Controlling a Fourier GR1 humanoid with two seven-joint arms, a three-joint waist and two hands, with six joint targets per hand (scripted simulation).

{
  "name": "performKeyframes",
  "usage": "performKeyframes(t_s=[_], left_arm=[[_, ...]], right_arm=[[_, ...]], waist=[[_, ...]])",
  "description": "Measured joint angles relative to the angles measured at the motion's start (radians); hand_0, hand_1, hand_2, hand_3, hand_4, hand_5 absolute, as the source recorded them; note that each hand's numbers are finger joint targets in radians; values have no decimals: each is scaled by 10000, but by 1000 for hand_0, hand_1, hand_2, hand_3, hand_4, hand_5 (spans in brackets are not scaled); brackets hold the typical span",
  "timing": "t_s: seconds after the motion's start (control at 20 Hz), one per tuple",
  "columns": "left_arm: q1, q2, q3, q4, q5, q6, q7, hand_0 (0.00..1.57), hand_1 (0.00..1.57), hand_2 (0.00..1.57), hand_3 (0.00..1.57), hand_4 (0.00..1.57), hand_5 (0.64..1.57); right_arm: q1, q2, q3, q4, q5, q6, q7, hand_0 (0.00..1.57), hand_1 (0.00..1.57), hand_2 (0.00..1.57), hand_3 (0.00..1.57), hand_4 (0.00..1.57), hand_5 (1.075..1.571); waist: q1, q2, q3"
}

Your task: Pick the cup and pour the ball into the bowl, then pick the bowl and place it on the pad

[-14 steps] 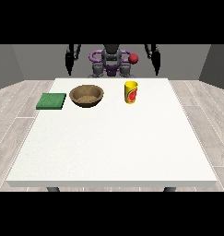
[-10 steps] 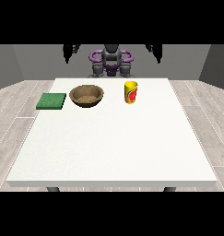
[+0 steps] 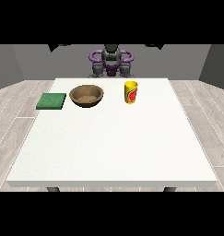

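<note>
Left to right along the far half of the white table (image 3: pixel 111 147): one green pad (image 3: pixel 51 101), one brown bowl (image 3: pixel 86 96), one yellow cup (image 3: pixel 131 92), upright, well apart from the bowl. No ball visible. Cup probably light, stiff, smooth; best grasped around its side. Hands mostly beyond the frame's top; finger state impossible to tell.
</note>
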Motion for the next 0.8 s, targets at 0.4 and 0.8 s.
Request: performKeyframes(t_s=[0.4, 0.8], left_arm=[[-634, 207, 693, 1000, 289, -383, -1657, 0, 0, 0, 0, 0, 1529], [-855, -425, 456, 2877, -507, -82, -4231, 0, 0, 0, 0, 0, 1518]], right_arm=[[-292, 67, -250, 153, -124, 399, -764, 0, 0, 0, 0, 0, 1570], [-679, 328, -73, 703, 299, 440, -1698, 0, 0, 0, 0, 0, 1571]], waist=[[-141, 1338, -12], [-355, 2327, -17]])
